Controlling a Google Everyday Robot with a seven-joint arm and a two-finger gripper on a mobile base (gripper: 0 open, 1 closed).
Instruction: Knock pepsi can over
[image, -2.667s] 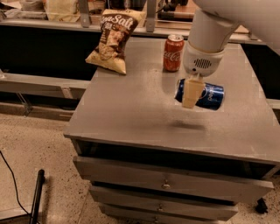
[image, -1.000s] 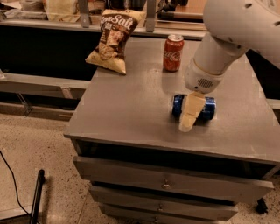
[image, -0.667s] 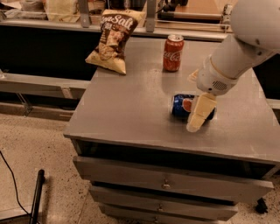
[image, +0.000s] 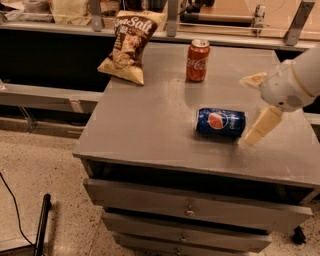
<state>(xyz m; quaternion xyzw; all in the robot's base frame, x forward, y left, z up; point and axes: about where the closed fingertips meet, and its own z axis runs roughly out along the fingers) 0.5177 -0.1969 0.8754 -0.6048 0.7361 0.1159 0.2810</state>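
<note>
The pepsi can (image: 221, 122), dark blue with a round red-white-blue logo, lies on its side on the grey cabinet top (image: 145, 130), right of the middle. My gripper (image: 257, 103) is just to the right of the can, at the cabinet's right edge. It is open and empty. One tan finger (image: 262, 126) points down beside the can's right end without touching it. The other finger (image: 253, 79) sticks out higher up.
A red Coca-Cola can (image: 198, 60) stands upright behind the pepsi can. A brown chips bag (image: 131, 46) leans at the back left. The cabinet has drawers (image: 190, 210) in front. A counter rail runs behind the cabinet.
My gripper has drawn away to the right, off the pepsi can, and its fingers are spread wider. The can shifted forward earlier and now lies still on its side.
</note>
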